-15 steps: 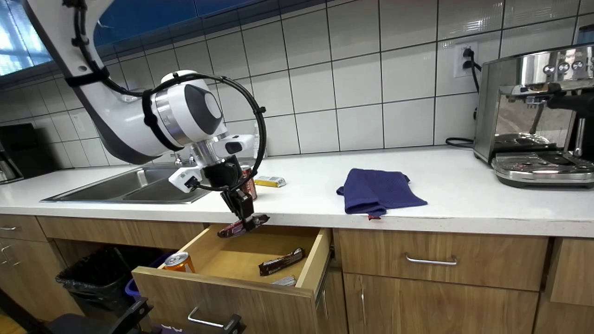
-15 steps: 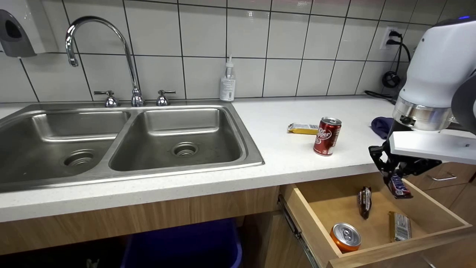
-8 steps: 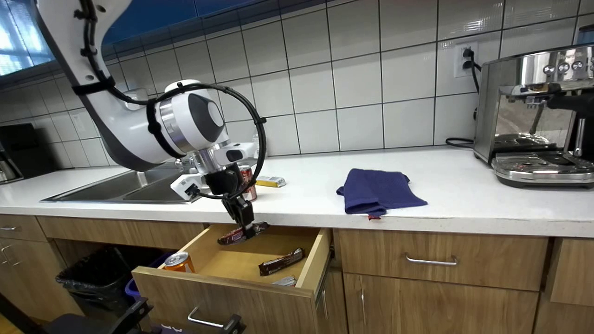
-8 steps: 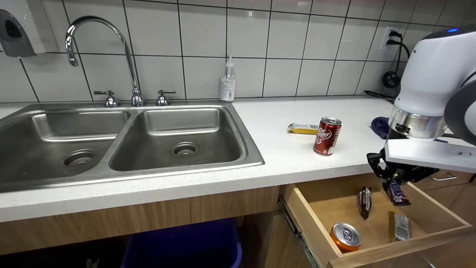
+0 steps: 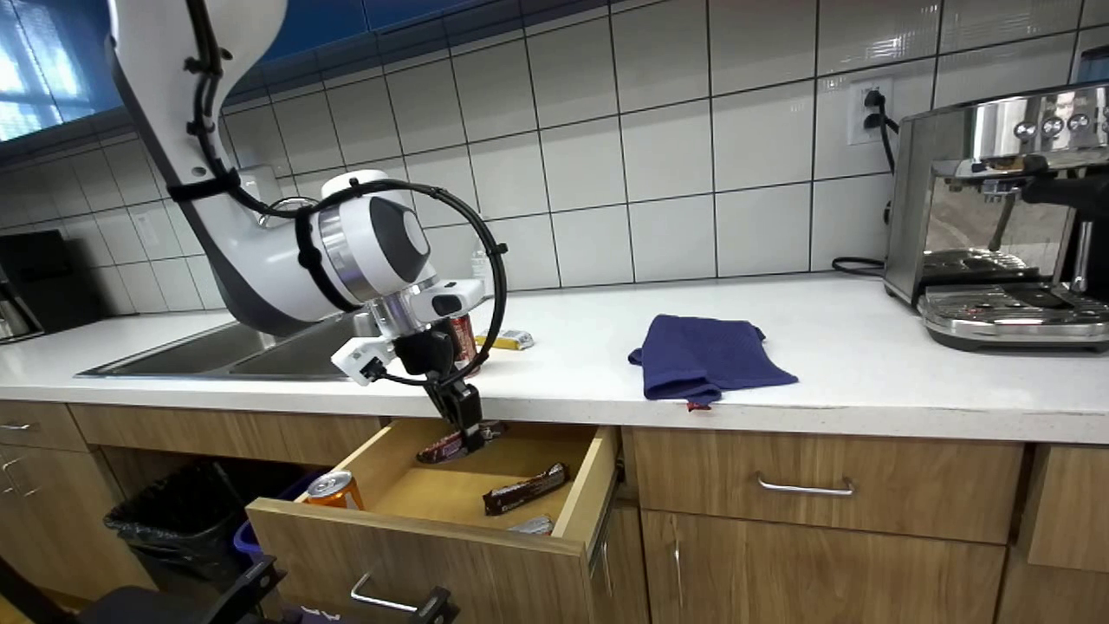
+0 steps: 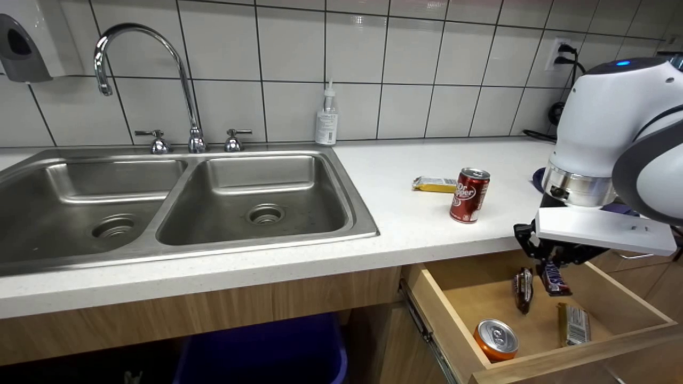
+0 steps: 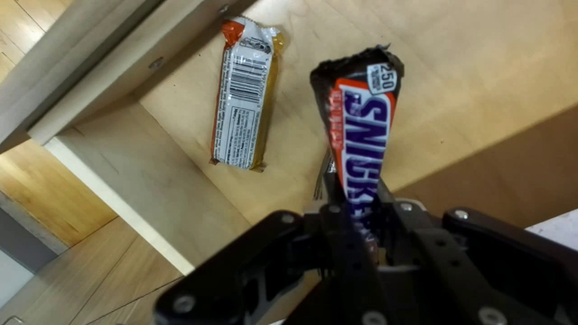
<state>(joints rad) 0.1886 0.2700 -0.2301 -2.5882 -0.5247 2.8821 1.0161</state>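
My gripper (image 5: 472, 438) is shut on a Snickers bar (image 7: 365, 122), dark brown with purple and white lettering. The bar also shows in both exterior views (image 5: 444, 449) (image 6: 555, 282); the fingers hide its near part. The gripper points down and holds the bar above the floor of an open wooden drawer (image 5: 416, 533), near its back. In the drawer lie a dark brown wrapped bar (image 6: 523, 290), a silver and yellow wrapped bar (image 7: 244, 99) and an upright orange can (image 6: 496, 340). In the wrist view the gripper mostly hides the brown bar.
On the white counter (image 5: 563, 381) above the drawer stand a red Dr Pepper can (image 6: 469, 196) and a yellow wrapped bar (image 6: 435, 184). A blue towel (image 5: 706, 357), a steel sink (image 6: 363, 224) and a coffee machine (image 5: 1014, 217) are farther along. A black bin (image 5: 186, 520) stands below.
My gripper has moved down toward the drawer with the Snickers bar held in it. It has also shifted a little right in one picture and left in the other. The drawer's contents have not moved.
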